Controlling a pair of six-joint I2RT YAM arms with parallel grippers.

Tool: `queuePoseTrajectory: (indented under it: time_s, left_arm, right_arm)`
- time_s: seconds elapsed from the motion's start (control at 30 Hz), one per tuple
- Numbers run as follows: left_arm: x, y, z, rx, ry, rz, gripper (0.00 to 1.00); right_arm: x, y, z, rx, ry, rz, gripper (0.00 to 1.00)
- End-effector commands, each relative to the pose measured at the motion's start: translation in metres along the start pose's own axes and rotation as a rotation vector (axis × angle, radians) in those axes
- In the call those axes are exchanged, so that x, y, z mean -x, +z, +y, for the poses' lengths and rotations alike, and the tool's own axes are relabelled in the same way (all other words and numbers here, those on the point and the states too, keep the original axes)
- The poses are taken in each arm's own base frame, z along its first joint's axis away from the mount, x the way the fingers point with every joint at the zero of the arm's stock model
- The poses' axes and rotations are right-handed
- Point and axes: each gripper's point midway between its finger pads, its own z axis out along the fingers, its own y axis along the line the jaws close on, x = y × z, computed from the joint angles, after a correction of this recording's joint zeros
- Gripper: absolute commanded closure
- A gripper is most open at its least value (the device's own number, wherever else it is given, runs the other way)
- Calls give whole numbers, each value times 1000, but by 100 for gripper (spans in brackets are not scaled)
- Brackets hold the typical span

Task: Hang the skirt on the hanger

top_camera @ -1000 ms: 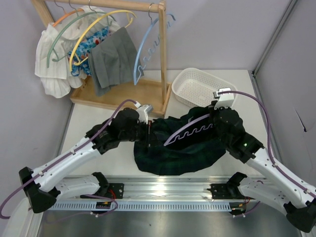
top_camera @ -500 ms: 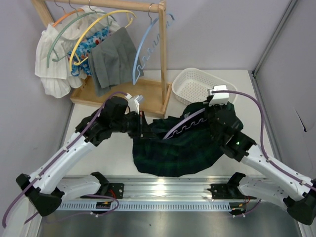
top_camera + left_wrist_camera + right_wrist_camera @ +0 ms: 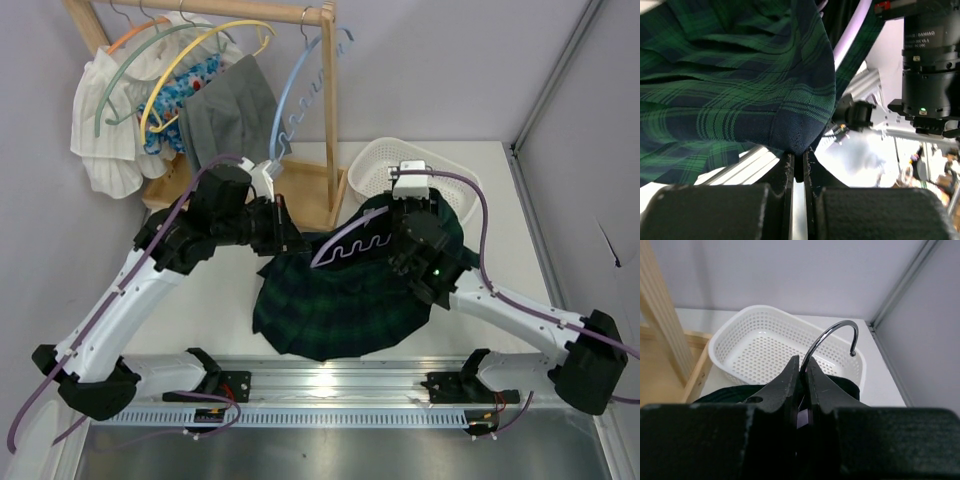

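Top external view: the skirt (image 3: 340,300) sits mid-frame, its upper edge raised btwn both arms and the lower part fanned out on the bench (image 3: 220,310). The left end effector (image 3: 283,230) has one edge of the fabric. The right end effector (image 3: 402,225) carries the hanger (image 3: 355,245), which lies slanted across the skirt's upper part, low end toward frame left.

Left wrist view: fingers pressed together w/ a folded corner of cloth pinched btwn them, so that end effector is clamped on the skirt. Prob. reason: holding the edge up and taut gives an opening for the hanger's arm to slide into.

Right wrist view: fingers closed tight on the stem just below the hook (image 3: 832,337), which curves up and right above them. Gripping at the neck leaves both hanger arms free to enter the fabric. Dark cloth shows just behind the fingers. Beyond it sits a white basket (image 3: 755,347).

Materials: skirt is soft woven plaid, dark green and navy, pleated, w/ a stitched hem; it drapes and folds easily. Hanger is pale lavender plastic w/ a wavy scalloped bar; hook is shiny metal. Basket is perforated white plastic.

Judgement: skirt not yet on the hanger; threading step underway.
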Motion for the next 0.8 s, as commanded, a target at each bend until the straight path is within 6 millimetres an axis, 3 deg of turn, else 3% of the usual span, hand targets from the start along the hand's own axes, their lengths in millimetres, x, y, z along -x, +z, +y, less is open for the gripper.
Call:
queuePoseTrajectory:
  time_s: [0.0,0.2,0.3,0.4,0.53,0.73,0.77]
  left_arm:
    - [22,-16,-9,5,-29,-101,100]
    - [7,-8,18,69,-104,-108,100]
    - [13,-13,14,58,-121,-138,100]
    - [27,-20,2,40,-119,-169,100]
    - [45,-27,-14,15,-112,-201,100]
    - [57,-29,-25,-19,-147,-224,100]
    - [59,-26,-25,-17,-181,-229,100]
  right_arm:
    - [24,16,-28,-144,52,-22,100]
    - [36,36,-58,-177,208,-5,100]
    - [43,37,-60,-177,196,-23,100]
    - [42,39,-50,-159,154,-24,100]
    - [45,23,-17,-67,96,-73,100]
    - [43,16,-5,-51,34,-106,100]
    - [50,14,-3,-62,60,-130,100]
